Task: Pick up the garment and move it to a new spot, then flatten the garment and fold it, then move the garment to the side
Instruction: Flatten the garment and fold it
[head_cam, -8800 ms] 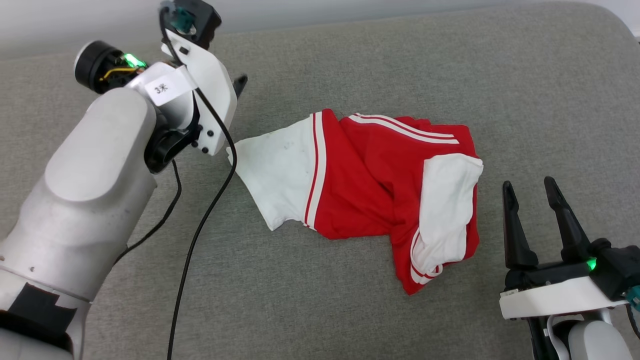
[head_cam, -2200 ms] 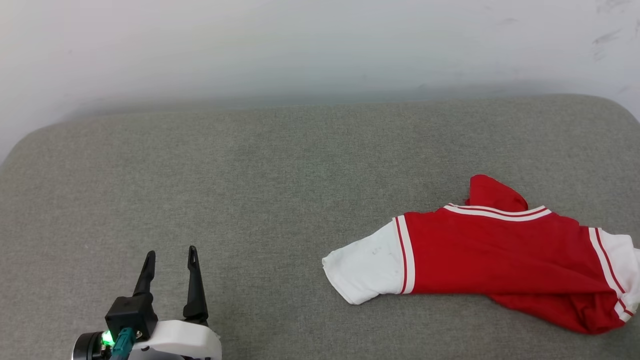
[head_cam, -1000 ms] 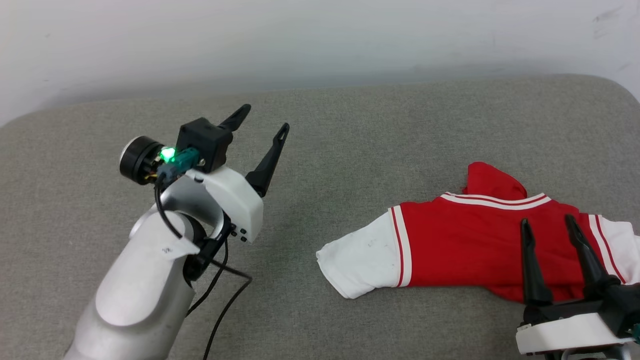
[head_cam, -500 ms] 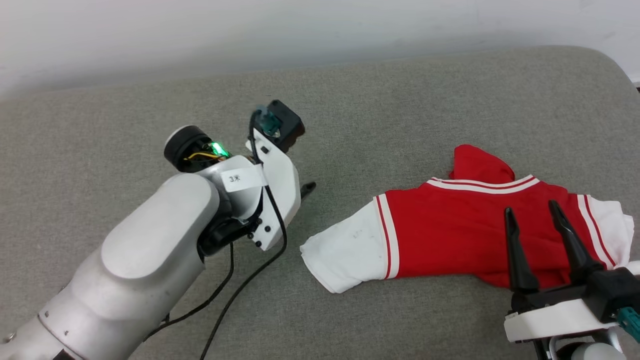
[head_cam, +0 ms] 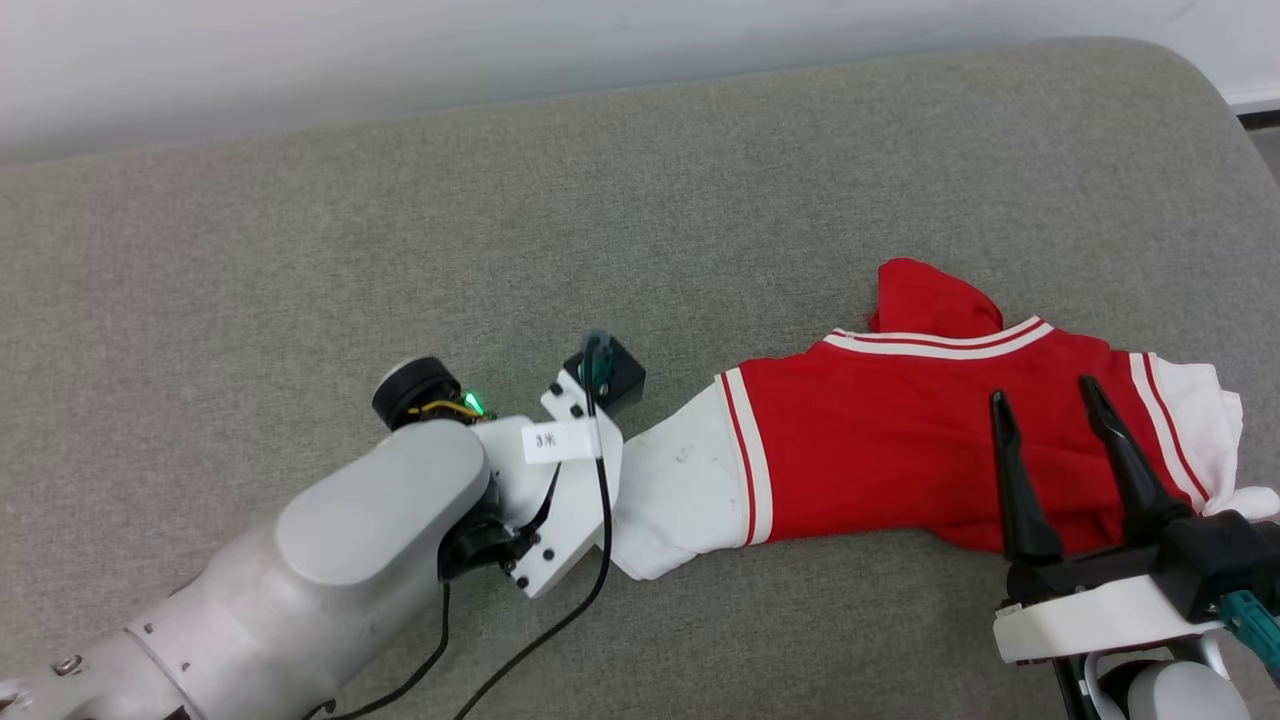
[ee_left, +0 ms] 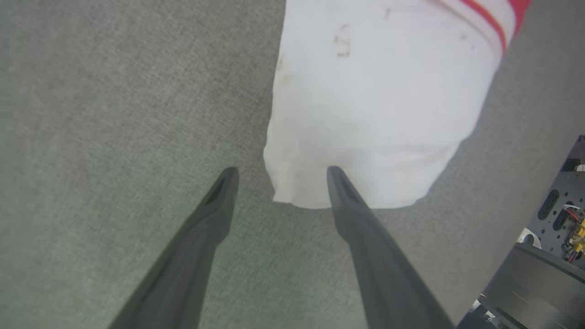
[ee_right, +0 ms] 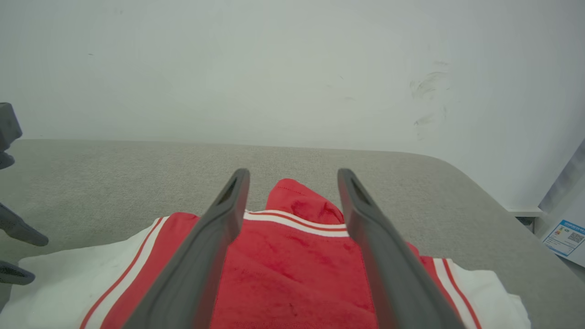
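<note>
From my station I see the garment (head_cam: 900, 440) lying on the right half of the grey cushion (head_cam: 400, 220), spread sideways with its striped collar trim (head_cam: 940, 345) towards the wall (head_cam: 400, 50) and a red fold poking up past it. One white sleeve (ee_left: 374, 114) reaches towards the middle of the cushion, and the other sleeve (head_cam: 1200, 420) lies crumpled near the cushion's right side. My left gripper (ee_left: 282, 171) is down at the cuff of the first sleeve with its fingers spread apart; in the left wrist view one fingertip overlaps the cuff edge and the other sits over bare cushion beside it, with the cuff's corner between them. I can't tell whether either tip is touching the cloth, and nothing is pinched. My right gripper (head_cam: 1042, 390) is also spread wide and carrying nothing, its two dark fingers pointing across the red body near the crumpled sleeve. The left arm's black cable (head_cam: 600, 560) trails over the cushion below the wrist
</note>
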